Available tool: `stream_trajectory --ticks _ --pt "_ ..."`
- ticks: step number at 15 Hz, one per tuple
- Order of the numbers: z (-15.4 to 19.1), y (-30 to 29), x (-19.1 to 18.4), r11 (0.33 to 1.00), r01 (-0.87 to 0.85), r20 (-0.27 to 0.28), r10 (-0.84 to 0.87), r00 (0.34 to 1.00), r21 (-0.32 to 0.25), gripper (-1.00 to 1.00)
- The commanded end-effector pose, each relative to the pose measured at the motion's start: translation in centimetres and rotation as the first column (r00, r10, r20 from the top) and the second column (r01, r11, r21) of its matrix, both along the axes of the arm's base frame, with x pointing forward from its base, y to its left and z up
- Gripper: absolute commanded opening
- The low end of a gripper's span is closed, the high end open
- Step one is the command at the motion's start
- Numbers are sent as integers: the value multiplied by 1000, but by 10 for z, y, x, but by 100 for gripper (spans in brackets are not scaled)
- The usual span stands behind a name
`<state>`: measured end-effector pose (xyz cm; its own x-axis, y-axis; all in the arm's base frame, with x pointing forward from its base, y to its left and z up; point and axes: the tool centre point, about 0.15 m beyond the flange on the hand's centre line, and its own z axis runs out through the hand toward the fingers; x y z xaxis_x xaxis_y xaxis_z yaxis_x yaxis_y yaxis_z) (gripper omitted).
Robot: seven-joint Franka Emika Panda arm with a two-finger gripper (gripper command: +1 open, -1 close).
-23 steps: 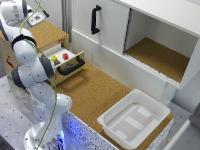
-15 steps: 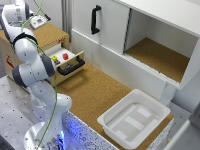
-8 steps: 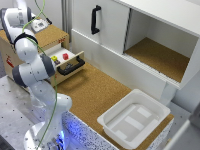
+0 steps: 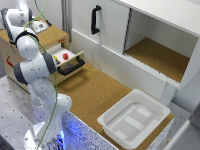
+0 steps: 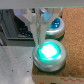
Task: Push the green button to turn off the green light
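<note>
In the wrist view the lit green button (image 5: 49, 52) glows just below the gripper (image 5: 42, 31), whose jaws are closed, while in the exterior view a white tray (image 4: 134, 120) sits empty at lower right on the cork table (image 4: 90, 92).

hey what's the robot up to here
A single Franka arm is reaching over the wooden box at the exterior view's left to press a green button. In the wrist view the end effector sits right over that button, which is glowing green, so the light is not off yet. A second button lies just beyond it. The white tray and the open cabinet are untouched.
</note>
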<state>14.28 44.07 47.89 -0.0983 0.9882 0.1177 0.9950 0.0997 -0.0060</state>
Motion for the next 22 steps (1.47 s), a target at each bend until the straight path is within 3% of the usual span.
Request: stream_trajectory --ticks 1,7,9,11,14,19,20,22 --pt "-18 3 12 999 33 -14 -33 999 5 -100" --pt "-43 9 13 999 35 -32 -36 999 -27 -100" --pt "-43 14 11 999 34 -23 -34 999 -14 -100" --pt "-27 17 13 999 31 5 -31 1000 20 -100" --pt "33 4 14 991 76 70 -84 994 110 -100" --pt "73 -37 3 984 111 142 -131 981 137 -100" --pt "81 -46 5 979 136 166 -161 973 153 100" --pt "90 -58 9 972 160 188 -193 963 174 100"
